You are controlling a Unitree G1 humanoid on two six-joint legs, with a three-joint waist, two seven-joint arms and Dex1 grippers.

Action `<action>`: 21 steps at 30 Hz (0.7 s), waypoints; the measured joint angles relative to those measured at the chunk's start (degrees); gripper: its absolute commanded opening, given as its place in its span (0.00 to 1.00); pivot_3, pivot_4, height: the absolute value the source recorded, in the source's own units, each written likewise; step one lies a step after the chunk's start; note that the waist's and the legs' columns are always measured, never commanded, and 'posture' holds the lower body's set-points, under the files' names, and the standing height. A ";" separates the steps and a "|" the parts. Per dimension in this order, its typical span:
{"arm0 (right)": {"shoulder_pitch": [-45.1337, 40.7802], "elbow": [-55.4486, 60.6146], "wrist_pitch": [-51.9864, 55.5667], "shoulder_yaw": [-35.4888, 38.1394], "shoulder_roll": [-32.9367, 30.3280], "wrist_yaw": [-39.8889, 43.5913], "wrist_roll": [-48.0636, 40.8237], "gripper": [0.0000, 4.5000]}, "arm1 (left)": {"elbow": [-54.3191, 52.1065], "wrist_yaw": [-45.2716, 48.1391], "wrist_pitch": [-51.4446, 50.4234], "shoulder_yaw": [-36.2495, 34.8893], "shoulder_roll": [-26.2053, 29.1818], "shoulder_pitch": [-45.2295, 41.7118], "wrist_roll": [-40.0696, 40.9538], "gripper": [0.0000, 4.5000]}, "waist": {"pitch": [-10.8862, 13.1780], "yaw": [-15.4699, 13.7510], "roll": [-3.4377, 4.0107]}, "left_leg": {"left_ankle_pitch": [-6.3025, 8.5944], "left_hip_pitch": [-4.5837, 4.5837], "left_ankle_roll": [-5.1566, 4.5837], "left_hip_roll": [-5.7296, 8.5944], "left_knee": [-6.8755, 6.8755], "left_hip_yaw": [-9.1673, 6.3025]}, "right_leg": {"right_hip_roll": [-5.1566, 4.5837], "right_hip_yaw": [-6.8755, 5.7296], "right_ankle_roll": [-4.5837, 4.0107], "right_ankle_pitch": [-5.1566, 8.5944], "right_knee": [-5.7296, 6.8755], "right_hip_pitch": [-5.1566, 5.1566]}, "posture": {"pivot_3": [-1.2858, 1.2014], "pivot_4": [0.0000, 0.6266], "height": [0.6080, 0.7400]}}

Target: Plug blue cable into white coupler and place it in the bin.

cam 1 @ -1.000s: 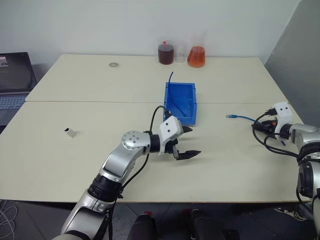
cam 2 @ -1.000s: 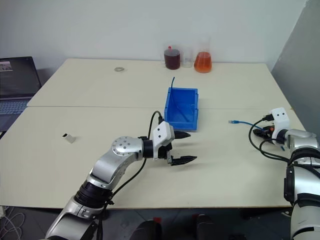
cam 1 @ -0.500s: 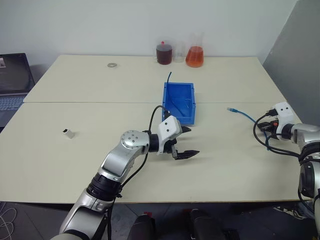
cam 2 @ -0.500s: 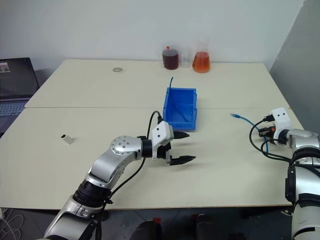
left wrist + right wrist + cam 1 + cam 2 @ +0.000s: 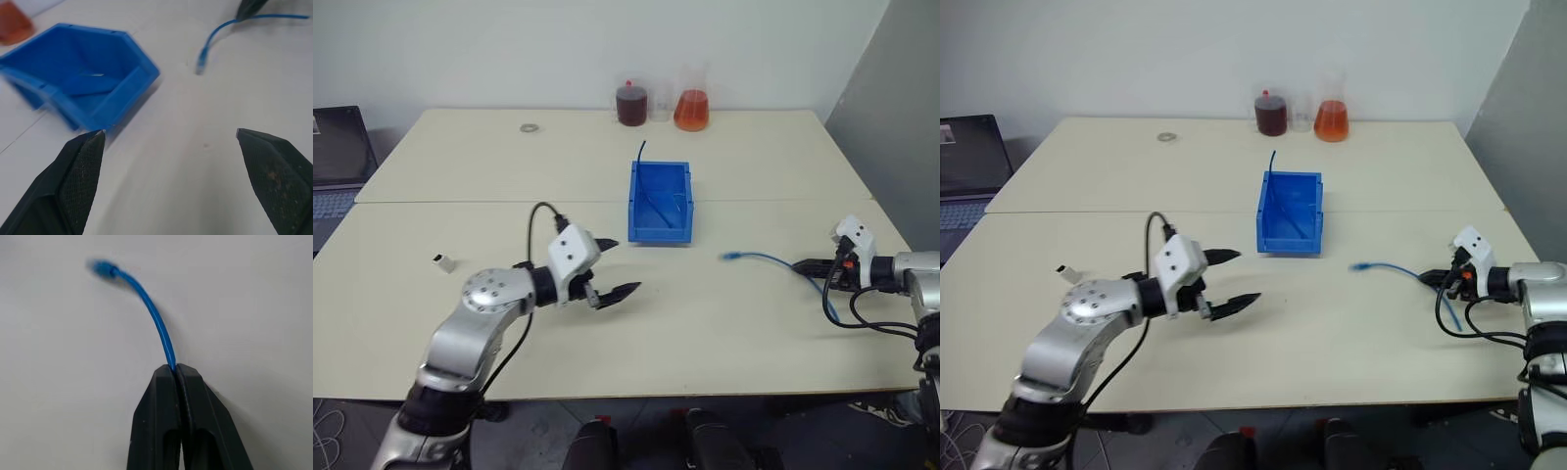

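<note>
1. The white coupler point(image 5: 445, 262) is seen as a tiny pale block near the left edge of the counter point(image 5: 705, 333). Its socket is too small to be made out.
2. A laptop point(image 5: 335, 157) at the far left is cut off by the edge of the view.
3. The bin point(image 5: 660, 201) is set in the middle of the counter. A thin dark blue cable point(image 5: 642, 166) is stuck up out of its far corner, and the rest inside is hard to tell.
4. The blue cable point(image 5: 769, 259) is pinched by the right gripper point(image 5: 176, 369), whose fingers are pressed together on it. The cable's plug end point(image 5: 730, 257) is held out to the left, near the bin but apart from it.
5. The left gripper point(image 5: 612, 266) is spread wide and nothing is held in it. It is found between the white coupler and the bin.
6. Two flasks, one dark red point(image 5: 631, 104) and one orange point(image 5: 690, 109), are stood at the far edge, and a small ring point(image 5: 527, 127) is laid to their left.
</note>
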State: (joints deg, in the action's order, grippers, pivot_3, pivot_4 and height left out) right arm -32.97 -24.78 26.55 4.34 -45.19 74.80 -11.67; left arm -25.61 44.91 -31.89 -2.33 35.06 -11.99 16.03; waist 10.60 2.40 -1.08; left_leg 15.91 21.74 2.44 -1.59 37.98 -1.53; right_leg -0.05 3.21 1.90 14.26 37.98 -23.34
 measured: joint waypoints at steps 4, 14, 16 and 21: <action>5.19 21.60 11.23 -1.87 3.52 -1.52 -7.89 0.00 | -9.70 -5.61 -8.22 -7.81 -2.95 11.02 6.23 1.00 | 0.00 -0.15 -0.01 | 0.00 0.01 0.00 -0.04 0.02 0.00 | 0.01 -0.10 0.21 0.13 -0.01 0.02 | 0.52 0.24 1.00; -1.67 17.68 2.37 -21.49 22.79 -15.87 3.01 0.00 | -23.38 -15.90 -5.78 -12.59 -15.07 44.93 6.41 1.00 | -0.06 0.58 -0.22 | 0.00 -0.09 0.01 -0.05 0.01 0.20 | 0.05 0.20 0.16 0.14 -0.04 -0.05 | 0.52 0.24 1.00; -2.97 12.14 -2.23 -24.72 25.74 -18.09 6.50 0.00 | -23.19 -17.55 -1.82 -10.95 -17.25 50.21 3.82 1.00 | -0.05 0.11 -0.23 | 0.00 -0.05 0.01 0.01 0.02 0.16 | 0.01 0.22 -0.11 0.30 -0.05 -0.06 | 0.52 0.24 1.00; -3.81 7.15 -7.49 -26.67 27.36 -18.74 8.62 0.05 | -21.49 -21.78 5.18 -8.72 -20.96 51.33 -0.30 1.00 | -0.07 -0.42 -0.27 | 0.00 -0.07 0.00 -0.01 0.04 0.27 | 0.06 0.21 -0.09 0.29 -0.03 -0.07 | 0.52 0.24 1.00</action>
State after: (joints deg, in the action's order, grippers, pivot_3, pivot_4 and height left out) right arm -36.78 -17.63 19.06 -22.33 -17.83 56.06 -3.05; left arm -47.10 23.13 -26.71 -11.06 14.10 39.33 15.72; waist 10.53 1.98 -1.35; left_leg 15.91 21.67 2.44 -1.60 38.02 -1.26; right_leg 0.01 3.43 1.80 14.55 37.94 -23.41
